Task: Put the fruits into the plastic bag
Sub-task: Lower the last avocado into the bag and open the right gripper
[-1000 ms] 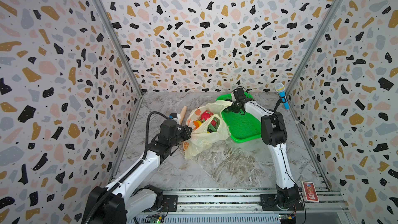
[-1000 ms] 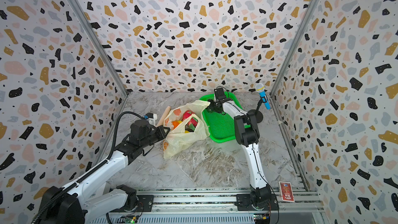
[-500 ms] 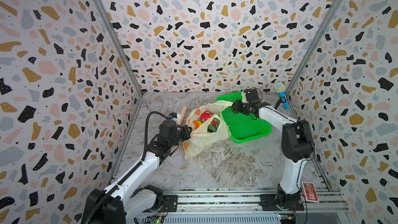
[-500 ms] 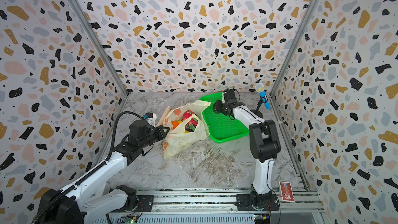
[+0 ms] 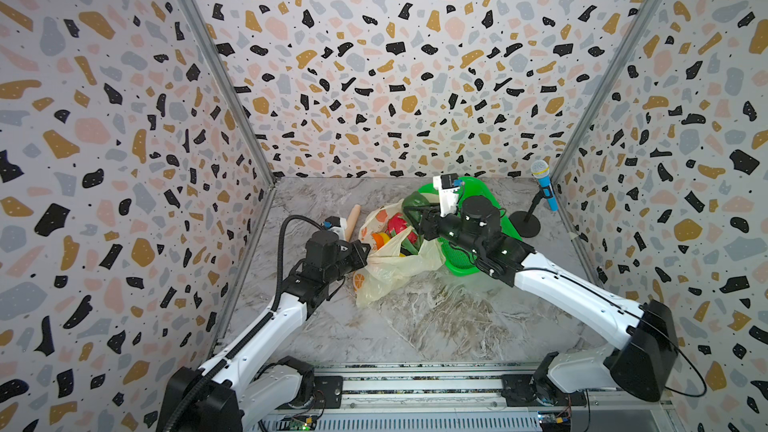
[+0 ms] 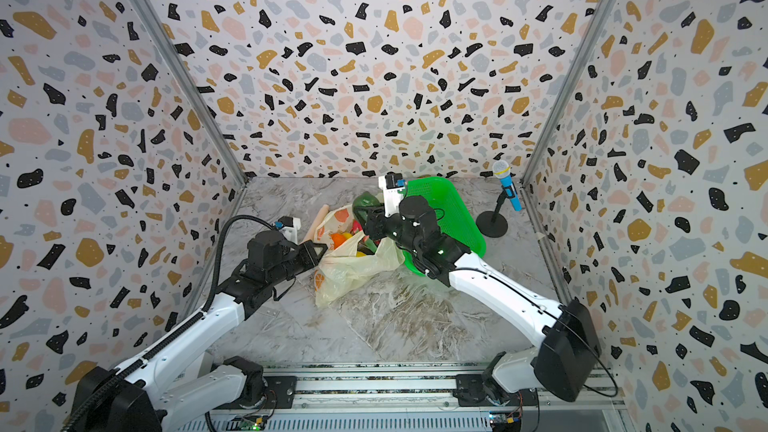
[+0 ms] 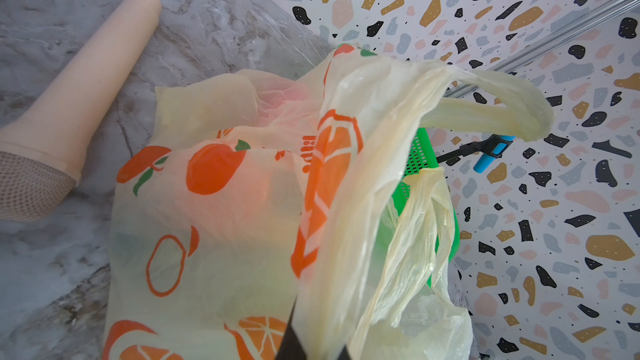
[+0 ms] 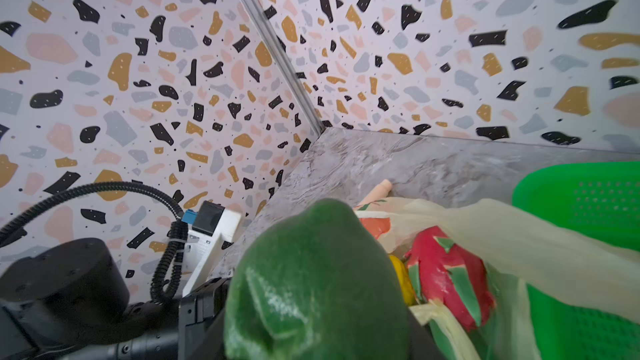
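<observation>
Plastic bag: lies crumpled on the table at the centre of both top views, mouth open upward
Bag contents: a pink-red dragon fruit, an orange and a small yellow fruit show in the mouth; green shapes lie deeper, kind not discernible
Left gripper: fully closed, pinching the bag's rim at the left side of the mouth, left of frame centre
Left wrist view: the bag's film runs directly into the closed tips; one handle loop stands free above the rest of the bag
Right gripper: jaws clamped on a dark green bell pepper; the arm reaches in from the lower right of the frame, across the green basket
Bell pepper position: clear of the table, over the far right rim of the bag's mouth, just above the dragon fruit in both top views; in the right wrist view it fills the near field
Green basket position: right of the bag and against its right side; partly hidden by the right arm
Beige microphone: flat on the table, just beside the bag's upper left edge, apart from both grippers
Microphone: blue, on a black stand at the upper right corner of the table, well apart from the bag
</observation>
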Available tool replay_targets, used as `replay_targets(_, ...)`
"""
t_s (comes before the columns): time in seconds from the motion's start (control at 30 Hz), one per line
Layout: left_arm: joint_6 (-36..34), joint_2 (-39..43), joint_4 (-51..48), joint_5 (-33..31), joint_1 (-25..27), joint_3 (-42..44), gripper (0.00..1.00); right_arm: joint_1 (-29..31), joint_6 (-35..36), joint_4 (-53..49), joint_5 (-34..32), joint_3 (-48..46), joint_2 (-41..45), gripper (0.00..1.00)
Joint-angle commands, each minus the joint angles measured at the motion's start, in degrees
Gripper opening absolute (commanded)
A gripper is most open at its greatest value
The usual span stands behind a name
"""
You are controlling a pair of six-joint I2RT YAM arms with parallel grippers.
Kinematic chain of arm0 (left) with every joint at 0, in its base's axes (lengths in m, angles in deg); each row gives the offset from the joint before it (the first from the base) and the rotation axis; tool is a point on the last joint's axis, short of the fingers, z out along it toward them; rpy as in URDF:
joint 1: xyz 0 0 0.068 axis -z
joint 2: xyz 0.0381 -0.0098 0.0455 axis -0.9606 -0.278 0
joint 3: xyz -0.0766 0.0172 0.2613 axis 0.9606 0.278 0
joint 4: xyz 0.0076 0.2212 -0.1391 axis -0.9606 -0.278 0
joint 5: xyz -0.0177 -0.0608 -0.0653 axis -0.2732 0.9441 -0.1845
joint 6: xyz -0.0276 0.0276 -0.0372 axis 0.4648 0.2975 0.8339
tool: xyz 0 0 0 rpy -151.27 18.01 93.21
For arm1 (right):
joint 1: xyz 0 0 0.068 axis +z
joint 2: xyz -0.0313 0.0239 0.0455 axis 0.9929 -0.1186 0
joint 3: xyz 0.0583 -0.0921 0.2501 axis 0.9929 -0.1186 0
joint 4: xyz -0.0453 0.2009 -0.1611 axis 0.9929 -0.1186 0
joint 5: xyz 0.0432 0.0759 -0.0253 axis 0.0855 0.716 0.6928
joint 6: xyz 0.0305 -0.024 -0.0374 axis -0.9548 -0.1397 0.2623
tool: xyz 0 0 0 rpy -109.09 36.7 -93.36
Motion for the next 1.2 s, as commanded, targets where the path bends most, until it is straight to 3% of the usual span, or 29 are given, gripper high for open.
replay_targets(0.0,0.7,1.7,2.5,1.0,-0.3,-1.8,0.0,1.4,-1.6,2.5,4.2,0.6,-5.5,0.27)
replay_targets(0.23,-0.3,3.1,1.0,1.4,-0.3,-1.7,0.0,1.5,-3.0,1.7,7.4,6.8,-14.8,0.29)
replay_targets(0.53,-0.8,4.3,0.1,1.5,-0.3,-1.4,0.0,1.5,-4.2,-5.9,6.4,17.6,-25.4,0.37)
replay_targets(0.6,-0.4,4.9,-0.8,0.5,-0.3,-1.9,0.0,1.5,-4.1,-8.2,8.1,20.2,-27.8,0.45)
replay_targets(0.7,0.4,5.5,-4.6,-4.1,-0.3,-3.1,0.0,1.5,-4.2,-8.6,10.2,21.1,-28.7,0.67)
replay_targets(0.87,0.2,5.7,-9.6,-10.0,-0.3,-4.2,0.0,1.0,-4.4,-7.7,10.7,19.7,-27.0,0.83)
replay_targets(1.17,0.6,5.0,-9.9,-11.7,-0.4,-4.2,0.0,-1.7,-4.3,-6.9,14.9,12.3,-20.6,0.9)
